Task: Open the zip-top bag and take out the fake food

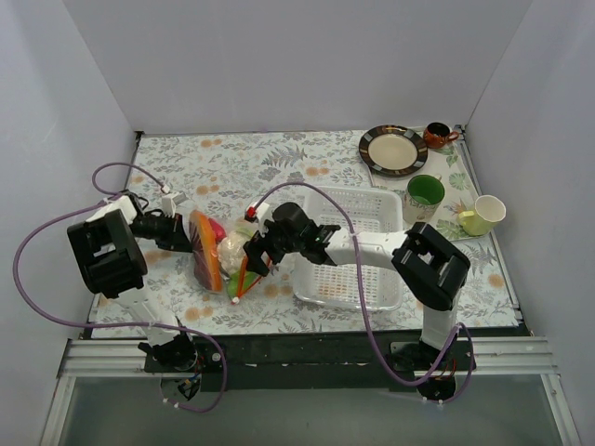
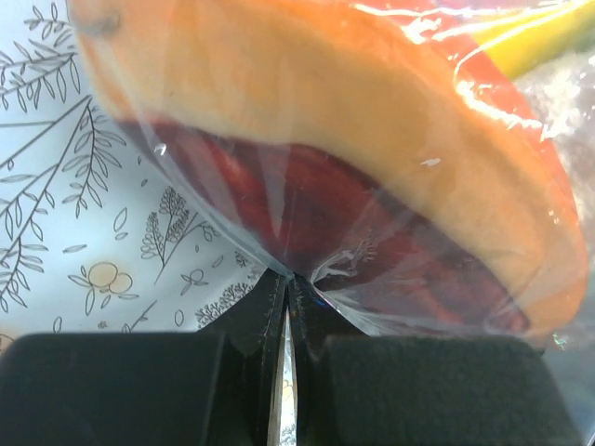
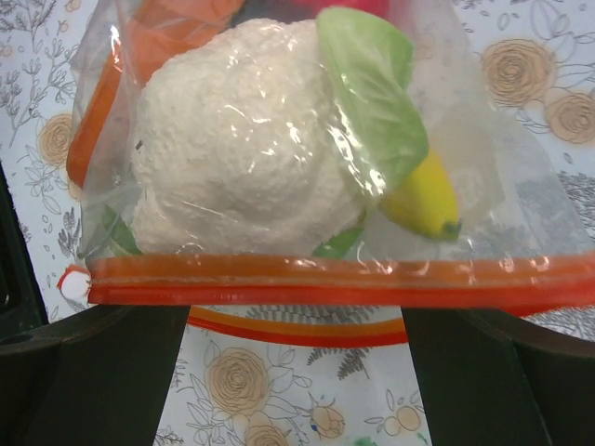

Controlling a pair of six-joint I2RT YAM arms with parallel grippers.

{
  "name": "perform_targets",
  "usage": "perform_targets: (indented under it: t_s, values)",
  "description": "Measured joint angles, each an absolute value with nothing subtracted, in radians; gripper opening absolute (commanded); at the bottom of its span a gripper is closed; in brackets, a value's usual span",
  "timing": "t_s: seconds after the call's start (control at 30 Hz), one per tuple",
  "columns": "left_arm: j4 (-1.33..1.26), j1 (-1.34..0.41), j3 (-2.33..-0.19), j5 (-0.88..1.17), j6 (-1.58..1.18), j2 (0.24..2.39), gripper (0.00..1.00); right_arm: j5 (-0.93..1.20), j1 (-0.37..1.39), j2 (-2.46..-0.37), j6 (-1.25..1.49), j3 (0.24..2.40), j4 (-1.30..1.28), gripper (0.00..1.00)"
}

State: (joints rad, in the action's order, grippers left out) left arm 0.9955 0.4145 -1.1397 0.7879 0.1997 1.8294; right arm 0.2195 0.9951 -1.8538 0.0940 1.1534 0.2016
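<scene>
White walls close the desk on three sides, and a flowered cloth covers it. From my station I see the zip-top bag towards the near-left part of the desk, stretched between the two arms. The fake food is packed inside it.

The left gripper has its pads pressed together on a fold of the clear plastic. Above this fold an orange piece and a red piece fill the left wrist view, the orange one cut off by the frame.

The right gripper has its fingers wide apart. The orange-red zip strip runs across just above the fingertips. I cannot tell if the fingers touch it. A second orange line curves below the strip, so the mouth seems a little parted, but I am not sure.

Behind the strip I can see a white cauliflower and a yellow piece. The plastic blurs the other pieces.

On the right half of the desk, the right arm partly hides a white tray. A plate and a green cup stand towards the far-right corner.
</scene>
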Motion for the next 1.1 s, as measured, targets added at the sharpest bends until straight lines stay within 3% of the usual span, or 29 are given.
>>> perform_targets:
  t_s: [0.1, 0.2, 0.23, 0.3, 0.33, 0.8, 1.1]
  values:
    - [0.971, 0.39, -1.128, 0.765, 0.186, 1.819, 0.0, 0.221, 1.018, -1.868, 0.09, 1.156, 0.212, 0.87]
    - [0.951, 0.369, -1.111, 0.747, 0.174, 1.81, 0.0, 0.235, 1.031, -1.879, 0.091, 1.158, 0.22, 0.65]
    - [0.945, 0.365, -1.106, 0.743, 0.173, 1.806, 0.0, 0.239, 1.033, -1.88, 0.091, 1.159, 0.221, 0.43]
    - [0.933, 0.361, -1.093, 0.732, 0.167, 1.797, 0.0, 0.244, 1.035, -1.88, 0.09, 1.16, 0.222, 0.19]
    - [0.929, 0.362, -1.089, 0.726, 0.167, 1.794, 0.0, 0.243, 1.036, -1.88, 0.093, 1.16, 0.224, 0.02]
    - [0.931, 0.361, -1.09, 0.714, 0.155, 1.792, 0.0, 0.237, 1.036, -1.865, 0.093, 1.144, 0.235, 0.01]
    - [0.953, 0.353, -1.14, 0.714, 0.129, 1.838, 0.0, 0.16, 1.027, -1.625, 0.04, 1.006, 0.167, 0.01]
